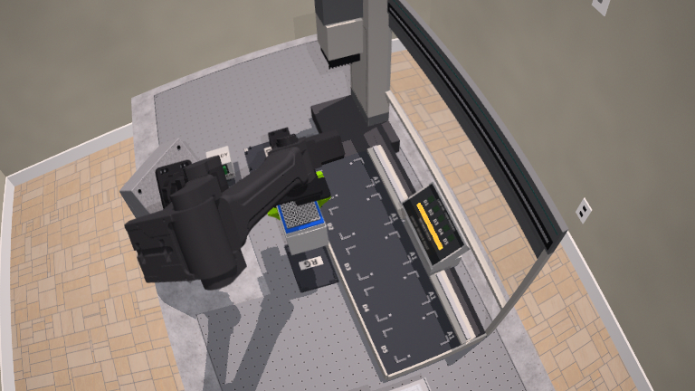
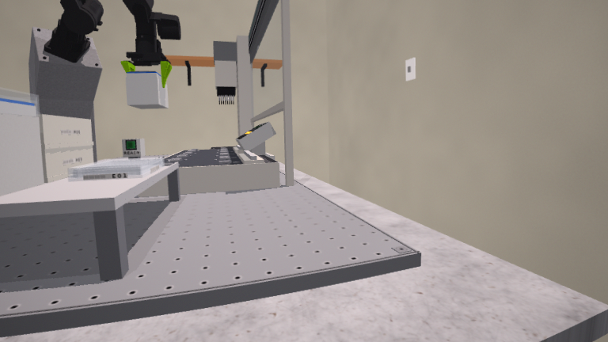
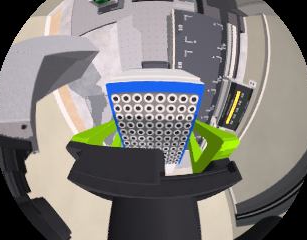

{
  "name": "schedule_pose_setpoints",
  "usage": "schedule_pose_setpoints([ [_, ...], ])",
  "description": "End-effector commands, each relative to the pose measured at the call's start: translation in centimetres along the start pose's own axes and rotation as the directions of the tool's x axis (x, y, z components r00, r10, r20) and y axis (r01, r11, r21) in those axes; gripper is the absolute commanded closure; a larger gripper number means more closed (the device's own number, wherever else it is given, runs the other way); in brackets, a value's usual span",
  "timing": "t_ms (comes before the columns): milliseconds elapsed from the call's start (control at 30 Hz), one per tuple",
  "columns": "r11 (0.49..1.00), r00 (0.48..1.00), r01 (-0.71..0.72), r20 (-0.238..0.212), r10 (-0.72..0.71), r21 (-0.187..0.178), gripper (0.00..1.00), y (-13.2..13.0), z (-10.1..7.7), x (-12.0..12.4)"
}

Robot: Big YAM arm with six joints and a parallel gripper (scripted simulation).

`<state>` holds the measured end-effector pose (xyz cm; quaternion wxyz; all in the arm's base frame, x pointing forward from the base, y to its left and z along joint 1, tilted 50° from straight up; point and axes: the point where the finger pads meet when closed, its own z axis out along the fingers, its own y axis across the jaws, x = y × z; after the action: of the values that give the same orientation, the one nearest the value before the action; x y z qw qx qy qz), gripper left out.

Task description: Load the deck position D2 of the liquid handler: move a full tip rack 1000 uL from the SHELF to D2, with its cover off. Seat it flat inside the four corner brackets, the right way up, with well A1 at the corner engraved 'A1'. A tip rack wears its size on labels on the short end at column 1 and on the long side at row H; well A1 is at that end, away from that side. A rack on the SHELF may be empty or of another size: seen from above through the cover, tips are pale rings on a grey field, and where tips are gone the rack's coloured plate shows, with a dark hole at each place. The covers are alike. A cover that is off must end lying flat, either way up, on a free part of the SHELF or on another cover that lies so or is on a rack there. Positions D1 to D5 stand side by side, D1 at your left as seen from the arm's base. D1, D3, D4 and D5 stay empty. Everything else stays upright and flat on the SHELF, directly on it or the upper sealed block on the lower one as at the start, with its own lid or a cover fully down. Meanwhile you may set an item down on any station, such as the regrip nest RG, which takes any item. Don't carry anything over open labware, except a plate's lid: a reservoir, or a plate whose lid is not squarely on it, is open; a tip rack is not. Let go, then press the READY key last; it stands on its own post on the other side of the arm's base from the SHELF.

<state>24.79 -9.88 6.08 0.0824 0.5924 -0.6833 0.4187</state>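
High above the regrip nest (image 1: 310, 262), the gripper (image 2: 146, 68) clamps the uncovered tip rack (image 2: 146, 89) level, so it stays upright.

The gripper (image 2: 146, 67) holds the tip rack (image 2: 146, 89) aloft, above the RG nest (image 1: 311, 263), beside the deck (image 1: 384, 258).

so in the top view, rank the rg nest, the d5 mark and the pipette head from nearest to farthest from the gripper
1. RG nest, just below the gripper and its held tip rack.
2. Pipette head, up on the gantry.
3. D5 mark, far deck end.
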Motion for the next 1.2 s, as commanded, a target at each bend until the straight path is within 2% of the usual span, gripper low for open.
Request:
schedule_pose_setpoints([
  [0, 0.999, 0.999, -0.037, 0.003, 0.037, -0.004, 1.00, 0.24, -0.02, -0.21],
  [267, 0.987, 0.987, -0.158, 0.003, 0.158, -0.004, 1.00, 0.23, -0.01, -0.20],
  [600, 0.936, 0.936, -0.351, 0.002, 0.352, -0.004, 1.00, 0.21, -0.01, -0.19],
  [667, 0.936, 0.936, -0.351, 0.002, 0.352, -0.004, 1.00, 0.21, -0.01, -0.19],
  [1167, 0.790, 0.790, -0.613, 0.001, 0.613, -0.003, 1.00, 0.19, -0.02, -0.19],
])
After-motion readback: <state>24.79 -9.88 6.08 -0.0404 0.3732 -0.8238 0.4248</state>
